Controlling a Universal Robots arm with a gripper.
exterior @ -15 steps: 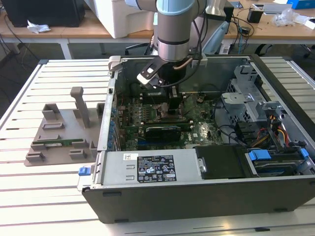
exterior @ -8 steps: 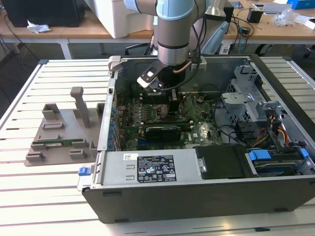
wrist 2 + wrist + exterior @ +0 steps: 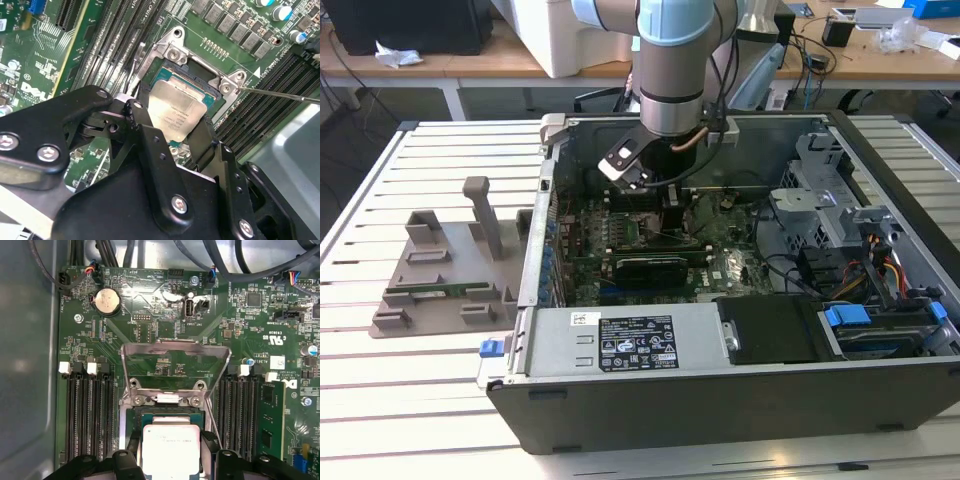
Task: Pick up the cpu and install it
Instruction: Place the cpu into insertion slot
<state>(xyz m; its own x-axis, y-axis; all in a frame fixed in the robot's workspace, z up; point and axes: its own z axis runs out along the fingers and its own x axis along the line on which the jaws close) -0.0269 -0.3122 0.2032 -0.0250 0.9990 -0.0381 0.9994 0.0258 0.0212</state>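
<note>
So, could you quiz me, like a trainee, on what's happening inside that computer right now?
1. True or false: the claw grips a long green memory stick.
2. The cpu, held by the claw, is over: A) the socket, B) the grey tray outside the case, C) the power supply.
3. Is the metal bracket at the socket swung open or clamped down?
Key: 1 false, it grips the cpu; 2 A; 3 open.
</note>
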